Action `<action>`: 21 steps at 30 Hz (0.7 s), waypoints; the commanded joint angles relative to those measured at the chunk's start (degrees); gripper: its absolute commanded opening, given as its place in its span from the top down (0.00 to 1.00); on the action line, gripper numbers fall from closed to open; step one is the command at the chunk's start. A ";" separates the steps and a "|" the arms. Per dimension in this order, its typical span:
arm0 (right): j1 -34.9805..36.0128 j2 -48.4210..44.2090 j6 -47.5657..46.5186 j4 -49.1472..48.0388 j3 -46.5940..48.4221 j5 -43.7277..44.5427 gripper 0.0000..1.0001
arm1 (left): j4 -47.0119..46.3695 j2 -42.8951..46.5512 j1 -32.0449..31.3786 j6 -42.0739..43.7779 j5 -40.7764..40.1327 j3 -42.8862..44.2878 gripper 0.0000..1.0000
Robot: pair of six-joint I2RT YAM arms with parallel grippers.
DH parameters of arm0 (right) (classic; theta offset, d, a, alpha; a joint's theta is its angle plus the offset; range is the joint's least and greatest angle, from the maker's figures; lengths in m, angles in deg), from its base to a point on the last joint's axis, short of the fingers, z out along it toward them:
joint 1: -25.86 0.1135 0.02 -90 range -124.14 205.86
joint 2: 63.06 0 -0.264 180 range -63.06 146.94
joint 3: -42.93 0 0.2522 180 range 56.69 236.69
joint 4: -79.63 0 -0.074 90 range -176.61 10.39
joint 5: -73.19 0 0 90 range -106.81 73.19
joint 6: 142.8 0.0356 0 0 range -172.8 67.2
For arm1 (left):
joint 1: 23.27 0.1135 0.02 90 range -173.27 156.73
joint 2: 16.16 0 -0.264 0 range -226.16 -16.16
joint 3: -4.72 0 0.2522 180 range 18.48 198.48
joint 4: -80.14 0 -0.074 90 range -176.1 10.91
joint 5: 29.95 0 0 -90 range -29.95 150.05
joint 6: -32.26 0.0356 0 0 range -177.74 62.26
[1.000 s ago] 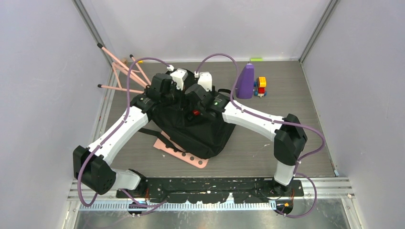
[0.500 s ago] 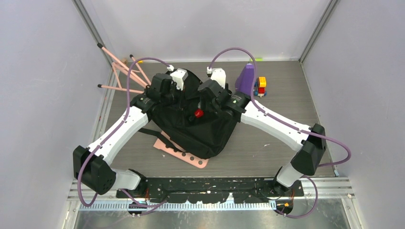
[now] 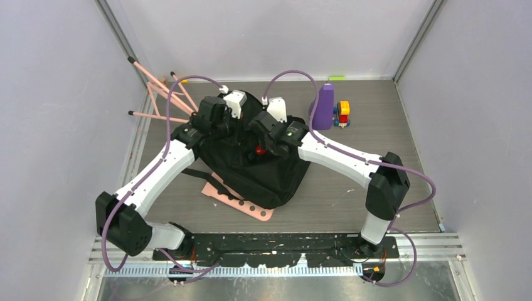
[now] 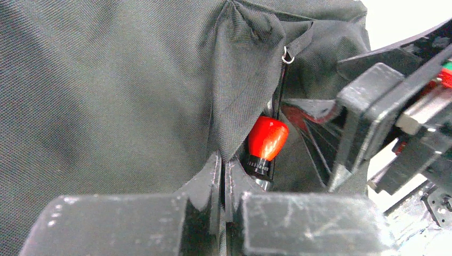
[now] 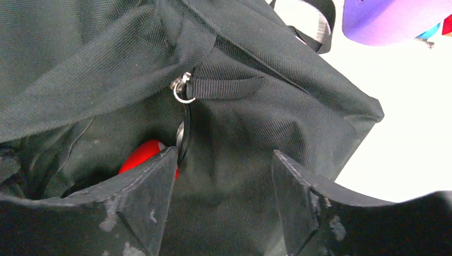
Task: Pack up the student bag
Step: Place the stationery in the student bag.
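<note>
The student bag (image 3: 266,172), a black fabric backpack, lies mid-table with its mouth toward the far side. My left gripper (image 3: 237,125) is shut on a fold of fabric at the edge of the mouth (image 4: 223,160). A red-tipped object with a black collar (image 4: 266,140) pokes up just inside the zip, and shows as a red spot (image 3: 258,150) from above. My right gripper (image 5: 224,170) is open over the bag's outer wall, its fingers apart with fabric between them, unpinched. A zip pull ring (image 5: 182,88) hangs just above its left finger.
A pink perforated board (image 3: 251,207) sticks out from under the bag's near side. Pink rods (image 3: 160,94) lean at the far left. A purple bottle (image 3: 323,106) and a stack of coloured blocks (image 3: 342,114) stand at the far right.
The right arm swung out to the right, then came back over the bag's mouth, its jaws now closing. The left gripper kept its hold on the fabric.
</note>
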 commanded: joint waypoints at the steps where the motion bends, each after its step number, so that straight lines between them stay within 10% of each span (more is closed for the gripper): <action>1: -0.17 1.95 0.19 -3.21 0.65 7.37 0.35 | -0.02 3.30 0.57 0.00 -0.53 0.64 1.00; 4: -0.16 3.69 -0.65 -3.55 0.12 11.70 0.46 | -0.01 3.51 0.57 0.09 -0.73 0.64 1.00; 8: -0.26 3.75 -1.84 -2.96 1.02 14.92 0.94 | 0.05 3.52 0.58 0.26 -1.07 0.64 1.00; 21: -7.47 -11.28 1.44 0.33 0.16 -15.90 0.99 | 0.16 3.11 0.52 1.49 -2.80 0.55 1.00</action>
